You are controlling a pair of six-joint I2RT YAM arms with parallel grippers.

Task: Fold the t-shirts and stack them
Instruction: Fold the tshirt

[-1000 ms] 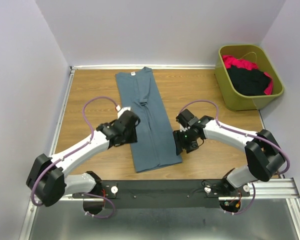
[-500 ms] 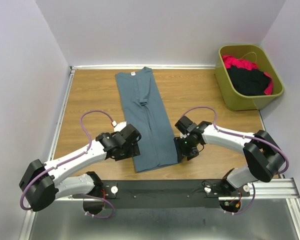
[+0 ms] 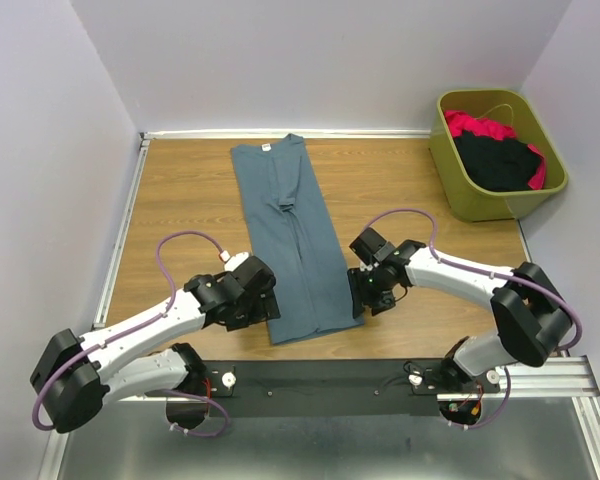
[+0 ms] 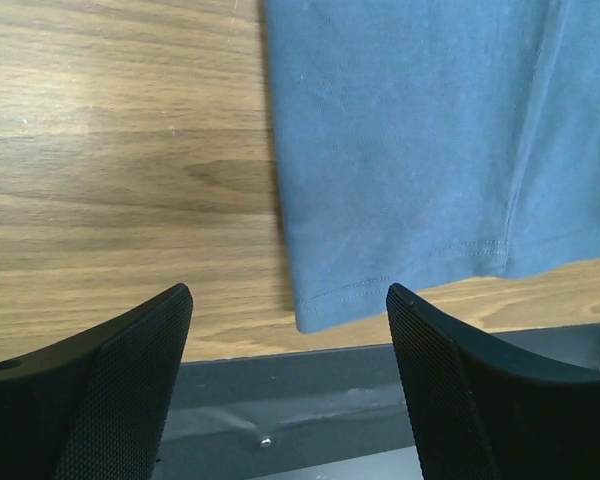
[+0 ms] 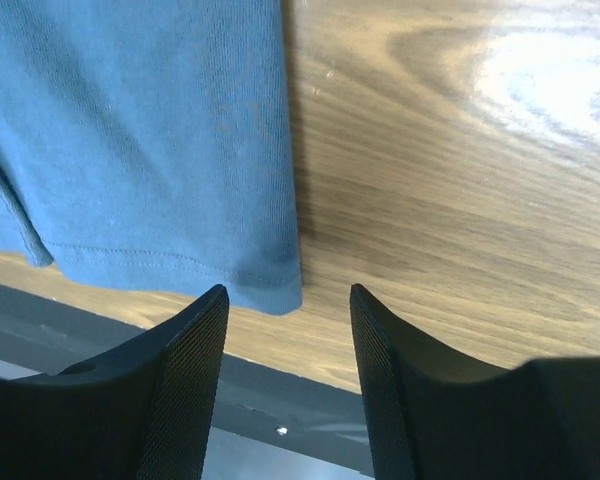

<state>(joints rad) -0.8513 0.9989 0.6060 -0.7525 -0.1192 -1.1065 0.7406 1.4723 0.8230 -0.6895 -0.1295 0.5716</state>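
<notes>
A slate-blue t-shirt lies folded into a long strip down the table's middle, its white neck label at the far end. My left gripper hangs open over the strip's near left corner, nothing between its fingers. My right gripper hangs open over the near right corner, also empty. More t-shirts, black and red-pink, are piled in the bin.
An olive-green bin stands at the far right of the wooden table. A black rail runs along the near edge, just below the shirt's hem. Walls close in on the left, back and right.
My left gripper has let go, opened wide and moved back toward the near left corner of the shirt. The right gripper shifted slightly nearer the near right corner.
</notes>
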